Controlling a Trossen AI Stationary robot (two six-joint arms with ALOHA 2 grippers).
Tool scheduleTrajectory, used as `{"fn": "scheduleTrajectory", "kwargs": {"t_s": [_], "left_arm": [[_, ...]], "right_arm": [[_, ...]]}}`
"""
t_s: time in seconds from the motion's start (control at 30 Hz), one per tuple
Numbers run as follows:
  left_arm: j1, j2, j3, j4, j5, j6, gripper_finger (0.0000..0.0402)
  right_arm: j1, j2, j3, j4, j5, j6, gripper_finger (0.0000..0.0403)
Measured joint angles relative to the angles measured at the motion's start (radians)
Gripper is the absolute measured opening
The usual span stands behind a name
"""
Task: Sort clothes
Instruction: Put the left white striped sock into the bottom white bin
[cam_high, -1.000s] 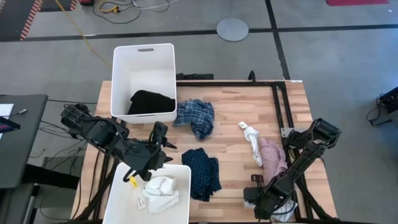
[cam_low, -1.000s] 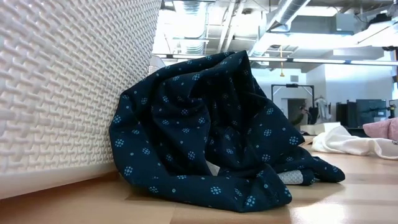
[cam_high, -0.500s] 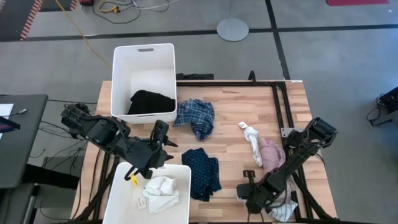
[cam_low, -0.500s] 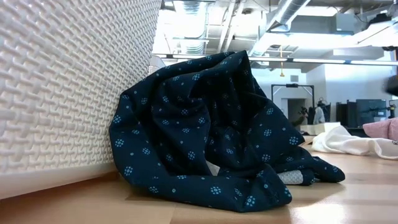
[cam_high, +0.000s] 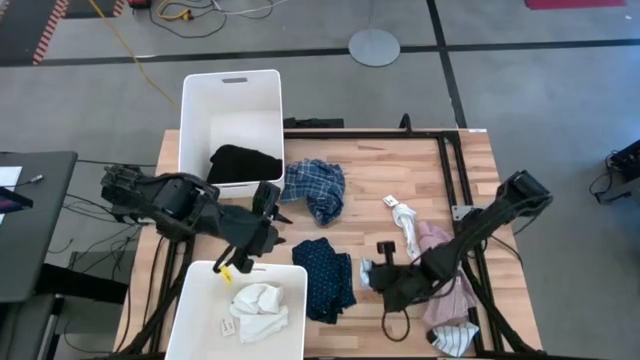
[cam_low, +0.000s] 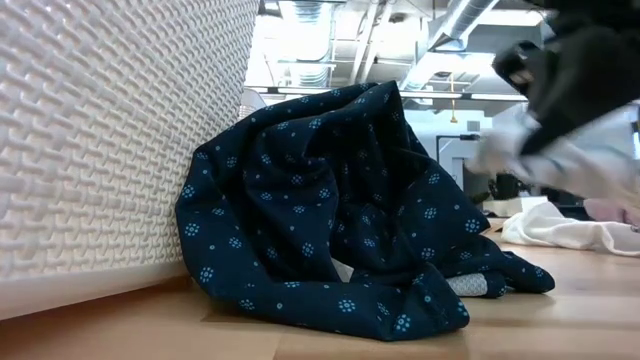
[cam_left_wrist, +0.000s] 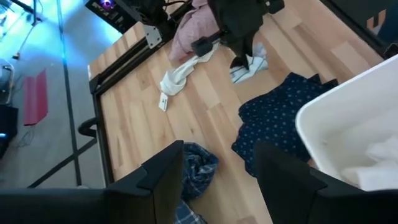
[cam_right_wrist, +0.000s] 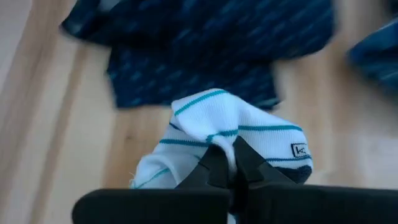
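Right claw (cam_high: 372, 272) shifted toward navy dotted piece (cam_high: 324, 276), clenched on striped sock (cam_right_wrist: 231, 140), lifted.

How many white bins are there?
2. One bin stands at the table's far left corner, holding a black piece. The other is at the near left, holding white socks.

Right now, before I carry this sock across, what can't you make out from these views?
- Striped sock in the right gripper: motion-blurred in the low view; its lower end is hidden behind the fingers in the right wrist view.
- Near white bin: cut off by the high view's bottom edge.
- Black piece: partly hidden by the far bin's wall.
- Left gripper: fingers hide part of the plaid shirt.
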Motion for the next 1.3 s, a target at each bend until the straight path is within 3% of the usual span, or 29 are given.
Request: {"fn": "scheduleTrajectory", "kwargs": {"t_s": [0.27, 0.6, 0.97, 1.3], "left_arm": [[0.093, 0.0, 0.0, 0.084, 0.117, 0.083, 0.0187], [0.199, 0.0, -0.002, 0.209, 0.25, 0.126, 0.0187], [0.217, -0.006, -0.139, 0.464, 0.313, 0.166, 0.0187], [0.228, -0.003, -0.242, 0.653, 0.315, 0.132, 0.0187]], "right_arm": [[-0.093, -0.139, 0.002, 0.03, 0.104, -0.167, 0.0005], [-0.146, -0.262, 0.002, 0.24, 0.138, -0.405, 0.0005], [-0.16, -0.336, 0.003, 0.534, 0.165, -0.678, 0.0005], [-0.144, -0.333, 0.003, 0.623, 0.2, -0.837, 0.0005]]}}
